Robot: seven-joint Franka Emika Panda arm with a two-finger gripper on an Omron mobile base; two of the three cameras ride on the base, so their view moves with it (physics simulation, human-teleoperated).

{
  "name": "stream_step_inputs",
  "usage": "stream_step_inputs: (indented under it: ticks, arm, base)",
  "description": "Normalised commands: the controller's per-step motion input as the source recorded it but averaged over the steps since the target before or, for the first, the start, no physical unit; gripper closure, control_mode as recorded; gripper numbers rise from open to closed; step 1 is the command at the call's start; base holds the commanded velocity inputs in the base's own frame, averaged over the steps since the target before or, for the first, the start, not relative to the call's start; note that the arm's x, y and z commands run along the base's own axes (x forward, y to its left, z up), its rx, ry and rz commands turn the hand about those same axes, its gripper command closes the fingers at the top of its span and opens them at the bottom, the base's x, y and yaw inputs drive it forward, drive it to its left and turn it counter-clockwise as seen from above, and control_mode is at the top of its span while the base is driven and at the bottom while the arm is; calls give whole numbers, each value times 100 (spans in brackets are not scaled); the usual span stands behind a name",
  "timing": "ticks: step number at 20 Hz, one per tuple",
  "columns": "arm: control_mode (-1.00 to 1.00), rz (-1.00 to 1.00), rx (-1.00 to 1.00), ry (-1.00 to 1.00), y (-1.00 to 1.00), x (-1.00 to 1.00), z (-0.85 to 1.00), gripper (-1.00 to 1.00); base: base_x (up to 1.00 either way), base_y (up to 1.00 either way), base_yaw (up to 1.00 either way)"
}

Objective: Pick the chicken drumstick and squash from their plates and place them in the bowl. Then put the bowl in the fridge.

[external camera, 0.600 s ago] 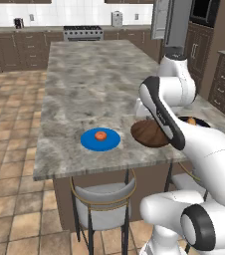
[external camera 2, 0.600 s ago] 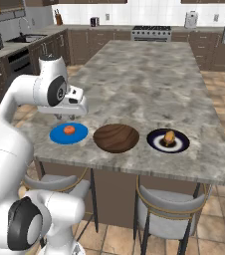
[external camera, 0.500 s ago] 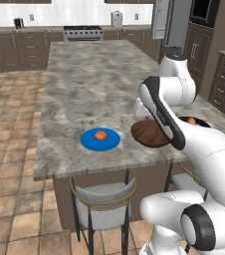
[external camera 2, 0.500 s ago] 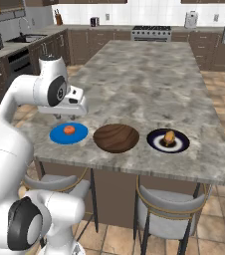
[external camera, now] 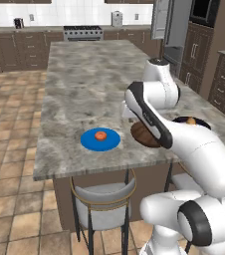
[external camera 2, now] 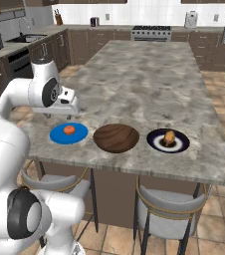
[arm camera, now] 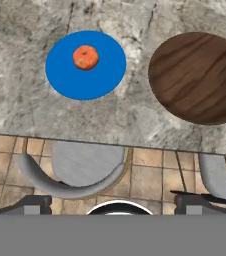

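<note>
An orange squash (arm camera: 85,57) lies on the bright blue plate (arm camera: 67,80) near the counter's front edge. To its right sits the dark brown wooden bowl (arm camera: 200,77), with nothing in it. A brown chicken drumstick (external camera 2: 169,136) rests on the dark-rimmed plate (external camera 2: 180,146), right of the bowl (external camera 2: 116,137). My gripper (arm camera: 114,204) hangs open high in front of the counter's edge, short of the blue plate (external camera 2: 57,135), holding nothing. Its fingertips (arm camera: 32,204) stand far apart. In the left base view my arm covers part of the bowl (external camera: 143,136).
The marble island counter (external camera 2: 149,79) stretches far back. Grey stools (external camera 2: 165,209) stand under its front edge, one below the blue plate (arm camera: 85,170). The grey steel fridge (external camera: 170,22) is at the far right, beside dark cabinets (external camera: 199,47).
</note>
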Motion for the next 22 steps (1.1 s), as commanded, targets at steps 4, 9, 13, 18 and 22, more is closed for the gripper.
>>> stream_step_inputs:
  ticks: [4,9,13,18,22]
  arm:
    - [-100,-2,0,5,36,53,-18,-100]
    - [-100,0,3,9,17,42,-24,-100]
    - [-100,-2,1,3,16,44,-23,-100]
    - [-100,-5,-1,1,15,42,-24,-100]
    - [-100,-5,0,0,8,37,-23,-100]
  base:
    - [0,0,0]
    - [0,0,0]
    - [0,0,0]
    - [0,0,0]
    - [0,0,0]
